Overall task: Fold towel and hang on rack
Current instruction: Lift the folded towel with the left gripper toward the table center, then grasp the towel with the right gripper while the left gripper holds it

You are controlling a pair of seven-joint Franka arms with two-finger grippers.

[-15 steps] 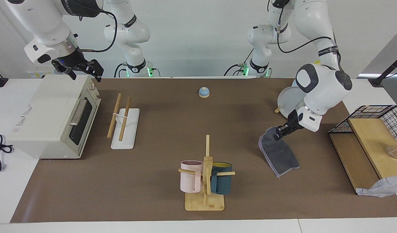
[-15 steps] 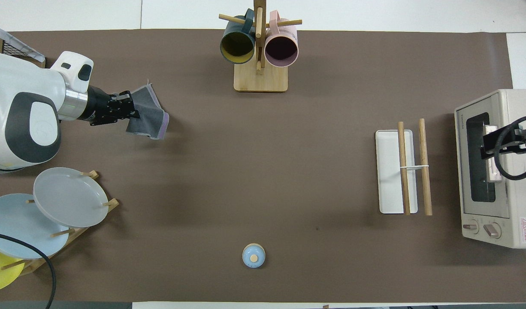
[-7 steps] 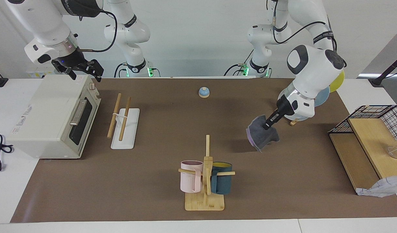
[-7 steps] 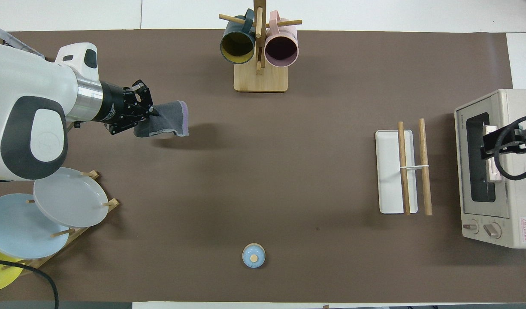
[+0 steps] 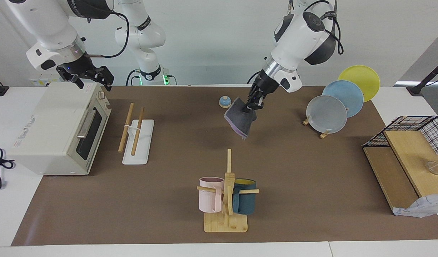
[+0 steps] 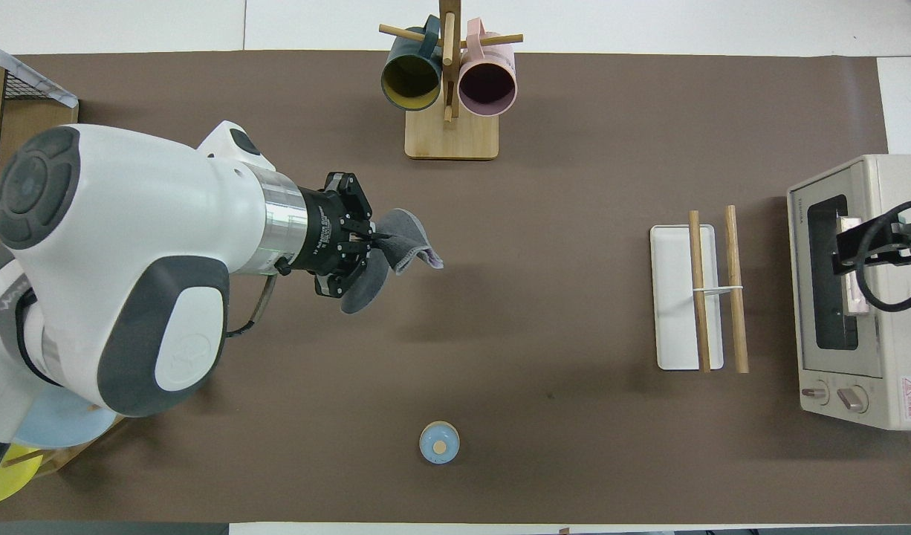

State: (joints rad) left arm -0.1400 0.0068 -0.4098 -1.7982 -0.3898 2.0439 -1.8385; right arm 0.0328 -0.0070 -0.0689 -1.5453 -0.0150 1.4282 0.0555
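Towel (image 5: pixel 239 120) now off the mat and airborne over the table's middle, bunched and pinched in my left gripper (image 5: pixel 253 101), having swung up toward the rack (image 5: pixel 135 132) near the right arm's end; right gripper (image 5: pixel 90 75) waits wide over the toaster oven (image 5: pixel 54 128).

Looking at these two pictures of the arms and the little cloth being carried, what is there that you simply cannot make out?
- Facing view: where the left gripper jaws pinch the towel is masked by its folds.
- Overhead view: the plates are mostly hidden under the left arm and cut by the edge.
- Overhead view: the right gripper over the toaster oven is cut off by the edge.
- Both views: the oven's inside is too dark to see.
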